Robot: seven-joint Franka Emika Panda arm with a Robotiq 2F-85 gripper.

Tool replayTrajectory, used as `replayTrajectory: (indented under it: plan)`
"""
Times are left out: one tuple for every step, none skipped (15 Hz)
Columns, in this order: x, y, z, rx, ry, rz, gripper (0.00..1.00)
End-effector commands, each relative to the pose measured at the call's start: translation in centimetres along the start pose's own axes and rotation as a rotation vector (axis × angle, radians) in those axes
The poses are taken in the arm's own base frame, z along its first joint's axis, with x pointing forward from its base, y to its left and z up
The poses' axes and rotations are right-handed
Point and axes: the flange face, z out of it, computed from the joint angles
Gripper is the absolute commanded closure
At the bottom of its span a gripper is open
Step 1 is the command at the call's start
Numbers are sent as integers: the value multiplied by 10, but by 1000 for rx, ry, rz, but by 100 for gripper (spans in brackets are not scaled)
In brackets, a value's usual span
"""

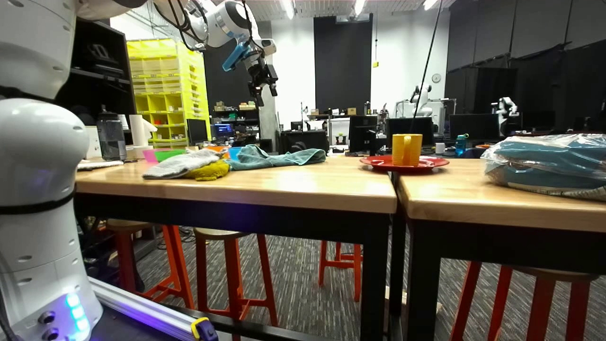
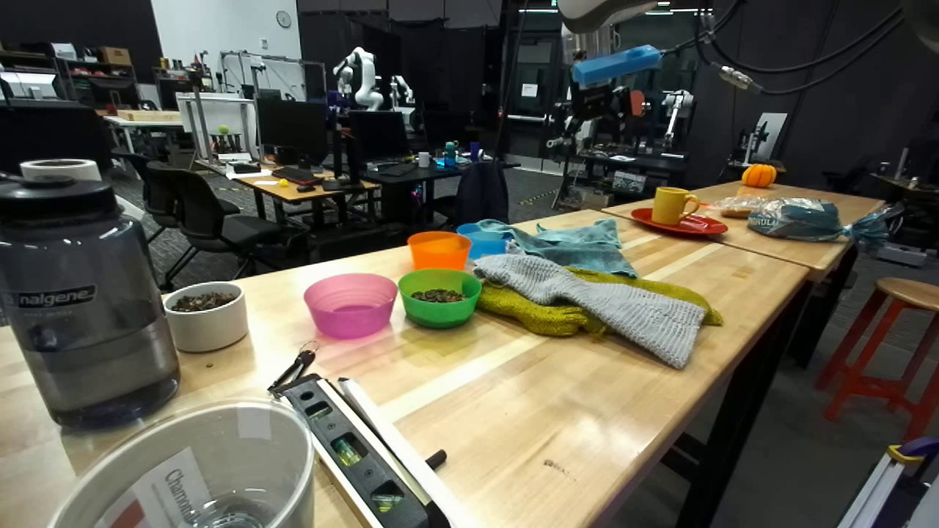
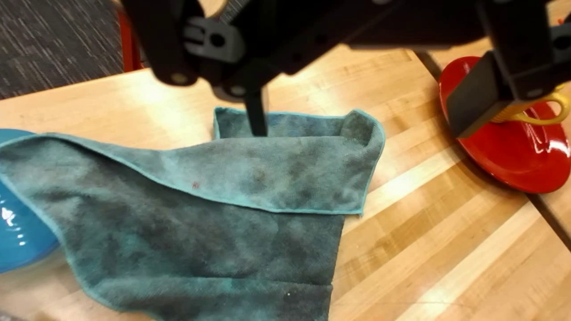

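Teal cloth (image 3: 214,200) (spread-jawed gripper (image 3: 360,133) above)

Mottled grey-teal towel (image 3: 200,236) with turquoise edging (image 3: 312,211), black fingers (image 3: 475,96), red plate (image 3: 513,154), yellow mug (image 2: 667,206).

So my workspace is two butcher-block tables (image 2: 513,396) end to end. Using the green bowl (image 2: 440,312) in an exterior view as dial center: pink bowl (image 2: 351,312) at nine, with a white ramekin (image 2: 213,330) and a Nalgene bottle (image 2: 88,315) further out. Orange bowl (image 2: 440,253) at twelve, blue bowl (image 2: 480,242) at one, teal towel (image 2: 587,248) at two, partly over it. At three I've got a gray knit towel (image 2: 616,308) over a mustard cloth (image 2: 539,315). Red plate (image 2: 682,227) straddles the seam (image 3: 549,221) between two and three, teal-printed plastic bag (image 2: 796,220) beyond it, orange pumpkin (image 2: 758,175) at two. Spirit level (image 2: 351,451) at seven, pale tub (image 2: 282,455) at eight.
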Motion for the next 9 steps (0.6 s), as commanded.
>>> replayTrajectory:
  plan:
    - [15,11,16,-10,-7,-16,0]
    - [20,16,23,-5,-20,-24,0]
    - [26,21,31,-11,-29,-25,0]
    - [32,27,38,-9,-41,-34,0]
    - [37,32,46,-8,-49,-39,0]
    - [42,37,52,-6,-59,-44,0]
    - [47,42,58,4,-72,-57,0]
    - [51,46,64,14,-85,-74,0]
    - [56,49,69,24,-96,-84,0]
